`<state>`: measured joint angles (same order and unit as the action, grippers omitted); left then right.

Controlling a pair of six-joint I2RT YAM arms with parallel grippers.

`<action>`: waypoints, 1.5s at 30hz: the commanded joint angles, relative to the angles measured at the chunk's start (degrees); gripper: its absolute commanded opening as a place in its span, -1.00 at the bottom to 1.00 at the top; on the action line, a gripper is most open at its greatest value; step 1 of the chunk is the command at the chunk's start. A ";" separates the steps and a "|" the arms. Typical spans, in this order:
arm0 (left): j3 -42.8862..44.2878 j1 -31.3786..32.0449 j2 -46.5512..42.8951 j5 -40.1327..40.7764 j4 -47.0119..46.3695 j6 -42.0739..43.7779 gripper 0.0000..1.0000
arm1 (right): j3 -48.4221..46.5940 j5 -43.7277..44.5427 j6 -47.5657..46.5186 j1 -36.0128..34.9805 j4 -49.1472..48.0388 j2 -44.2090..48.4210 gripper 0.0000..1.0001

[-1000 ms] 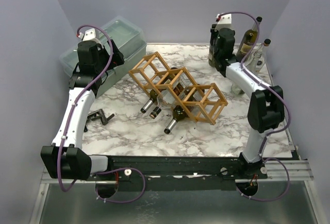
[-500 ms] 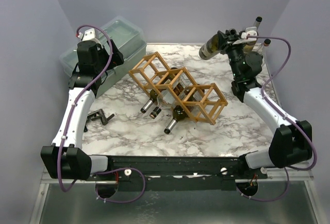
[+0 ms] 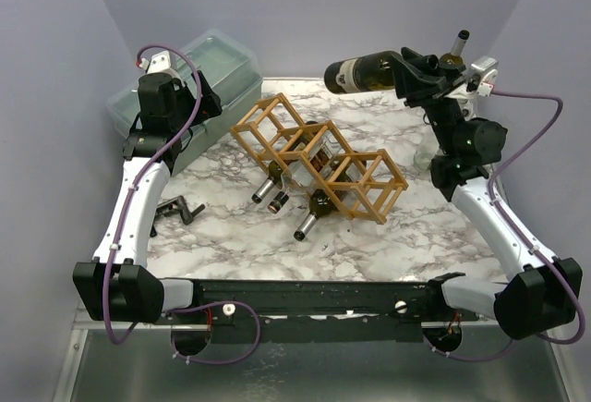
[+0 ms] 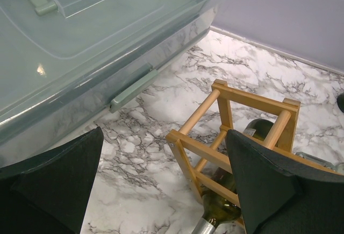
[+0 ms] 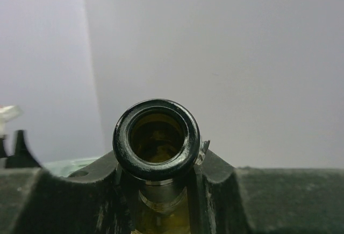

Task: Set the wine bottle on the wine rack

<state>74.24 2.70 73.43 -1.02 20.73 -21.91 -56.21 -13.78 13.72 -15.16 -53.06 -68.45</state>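
- Wine rack (image 3: pixel 346 173) holds several bottles (image 3: pixel 309 220), necks poking out.
- Right gripper (image 3: pixel 407 68) grasps wine bottle (image 3: pixel 362 74) by neck, horizontal, aloft.
- Left gripper (image 4: pixel 163 137) spread, empty, near closed plastic bin (image 4: pixel 80 45).

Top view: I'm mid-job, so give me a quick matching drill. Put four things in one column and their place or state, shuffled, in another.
Things:
1. wine bottle
2. wine rack
3. plastic box
4. left gripper

Place or state:
A. centre of the scene, bottles in its cells
B. open, holding nothing
C. back left corner
D. held sideways in the air by the right gripper

Pairs: 1-D, 2-A, 3-C, 4-B
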 commanded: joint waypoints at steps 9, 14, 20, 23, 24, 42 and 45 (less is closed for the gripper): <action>0.56 -0.26 -0.86 0.51 -0.49 -0.01 0.96 | -6.09 -23.76 26.01 -3.53 -22.25 -2.48 -0.99; 0.49 -0.26 -0.76 0.58 -0.46 0.11 0.96 | -5.97 -25.96 26.72 -10.86 -22.87 -4.16 -0.99; 0.56 -0.24 -0.50 0.31 -0.51 -0.06 0.96 | -6.04 -26.30 21.28 -19.93 -19.11 -6.87 -0.99; 0.51 -0.24 -0.41 0.48 -0.47 0.02 0.96 | -6.18 -25.36 15.85 -24.19 -15.21 -8.08 -0.99; 0.45 -0.24 -0.48 0.55 -0.52 0.03 0.96 | -6.43 -24.57 13.17 -25.95 -13.53 -8.51 -0.99; 0.56 -0.77 -1.32 0.57 -0.51 0.05 0.96 | -22.69 3.73 -49.00 -56.19 30.45 -20.67 -0.99; 0.47 -1.03 -1.55 0.58 -0.52 0.02 0.96 | -24.41 10.53 -57.28 -59.89 32.81 -24.11 -0.99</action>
<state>74.24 2.28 73.41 -0.99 20.69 -21.87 -76.27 -16.23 -25.54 -70.72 -22.22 -90.06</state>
